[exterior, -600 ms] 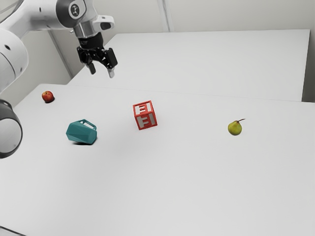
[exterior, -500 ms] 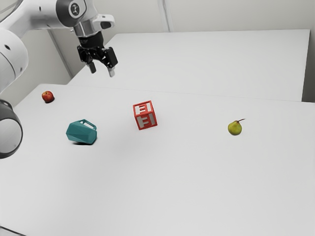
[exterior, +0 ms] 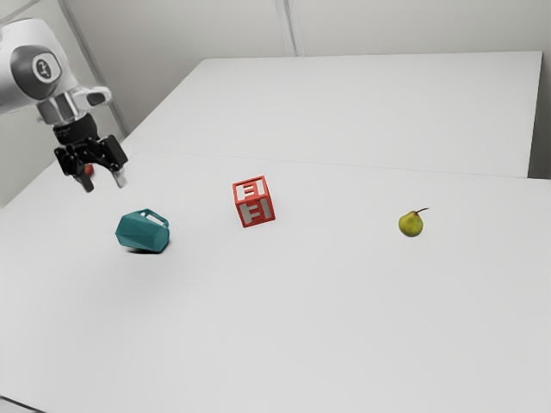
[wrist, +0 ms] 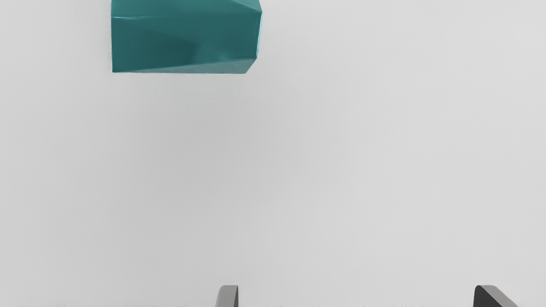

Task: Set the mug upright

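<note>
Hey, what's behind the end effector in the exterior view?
A small part of a red thing shows behind the end effector, with white tabletop around. The rest of it is covered, so I can't tell its full shape.

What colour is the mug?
Teal, a dark blue-green; the wrist view shows it best.
</note>
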`<state>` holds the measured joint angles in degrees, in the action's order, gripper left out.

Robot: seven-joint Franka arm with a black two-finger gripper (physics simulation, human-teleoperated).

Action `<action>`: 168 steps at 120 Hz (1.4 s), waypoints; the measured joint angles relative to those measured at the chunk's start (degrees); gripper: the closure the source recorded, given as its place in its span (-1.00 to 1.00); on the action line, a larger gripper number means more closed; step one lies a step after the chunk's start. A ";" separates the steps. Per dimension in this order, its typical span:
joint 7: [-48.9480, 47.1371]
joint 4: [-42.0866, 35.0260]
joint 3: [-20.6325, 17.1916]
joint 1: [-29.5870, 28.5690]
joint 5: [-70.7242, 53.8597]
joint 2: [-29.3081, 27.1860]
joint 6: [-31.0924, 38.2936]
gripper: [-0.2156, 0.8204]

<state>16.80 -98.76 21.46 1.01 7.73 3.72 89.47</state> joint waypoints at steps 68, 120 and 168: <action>21.30 -6.64 5.17 -7.31 17.96 9.34 14.11 -0.58; 37.74 4.11 4.54 -16.19 29.03 19.69 11.65 -0.58; 48.11 10.11 2.70 -20.90 36.17 28.18 8.76 -0.58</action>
<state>64.90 -88.65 24.16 -19.88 43.89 31.91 98.23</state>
